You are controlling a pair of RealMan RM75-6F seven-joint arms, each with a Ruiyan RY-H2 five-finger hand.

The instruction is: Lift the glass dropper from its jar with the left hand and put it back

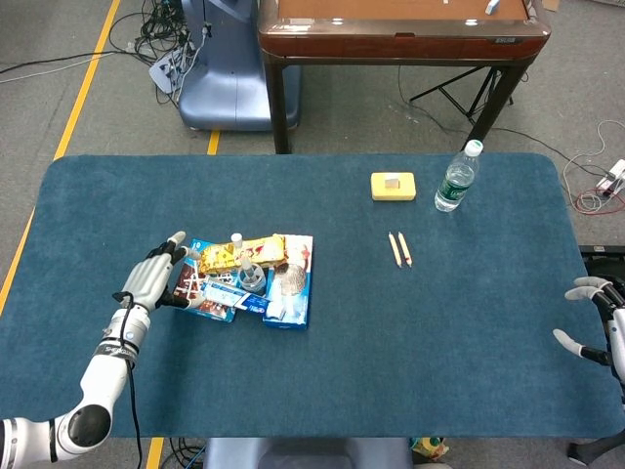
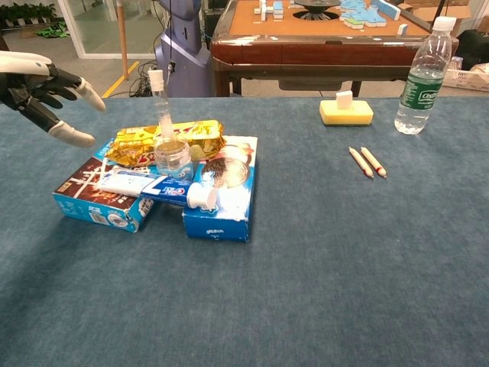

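A glass dropper (image 2: 159, 98) with a white bulb stands upright in a small clear jar (image 2: 173, 158) on top of a pile of snack boxes. In the head view the jar (image 1: 251, 277) shows in the middle of that pile, with the dropper (image 1: 237, 242) above it. My left hand (image 1: 153, 279) hovers at the pile's left edge, fingers spread and pointing toward it, holding nothing; the chest view shows the left hand (image 2: 42, 88) at upper left, apart from the dropper. My right hand (image 1: 596, 322) hovers open at the table's right edge.
The pile holds a blue box (image 2: 221, 191), a red-and-blue box (image 2: 95, 193), a yellow packet (image 2: 170, 138) and a toothpaste tube (image 2: 157, 187). Two pencils (image 2: 367, 161), a yellow sponge (image 2: 346, 111) and a water bottle (image 2: 424, 73) lie further right. A wooden table (image 1: 400, 29) stands behind.
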